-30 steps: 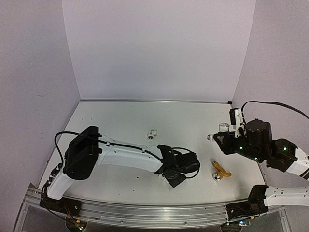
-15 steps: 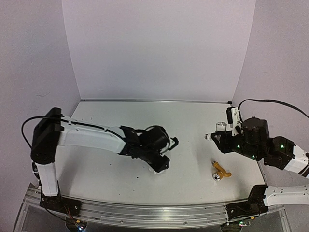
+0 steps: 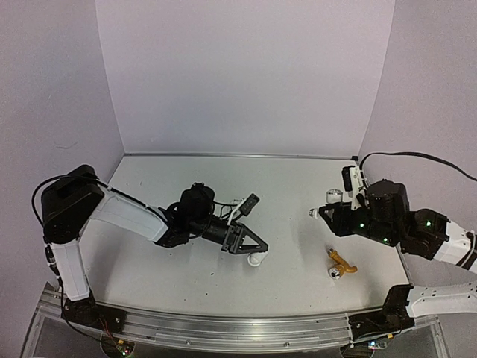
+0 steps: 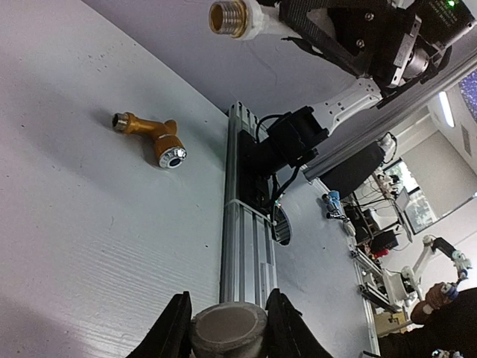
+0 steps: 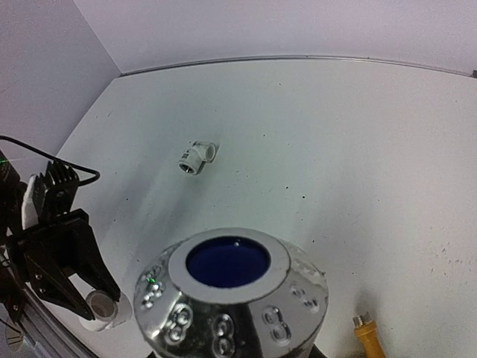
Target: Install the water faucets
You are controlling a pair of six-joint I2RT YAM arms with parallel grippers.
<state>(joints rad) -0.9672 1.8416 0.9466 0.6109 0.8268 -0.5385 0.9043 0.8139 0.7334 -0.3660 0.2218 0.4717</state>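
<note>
My right gripper (image 3: 329, 214) is shut on the white faucet (image 3: 319, 212) and holds it above the table, pointing left. In the right wrist view its silvery knob with a blue cap (image 5: 227, 287) fills the bottom. In the left wrist view its brass threaded end (image 4: 229, 16) shows at the top. The yellow-gold faucet (image 3: 340, 264) lies on the table at the right; it also shows in the left wrist view (image 4: 149, 137). My left gripper (image 3: 256, 250) is shut on a stubby white pipe fitting (image 4: 227, 328), low over the table and pointing right.
A second white pipe fitting (image 5: 197, 156) lies on the table near the middle, beyond my left gripper. The aluminium rail (image 3: 223, 328) runs along the near edge. Walls close the table at the back and sides.
My left arm has swung its elbow to the left and turned its gripper to point right, carrying the white fitting. My right gripper has shifted slightly left with the white faucet.
</note>
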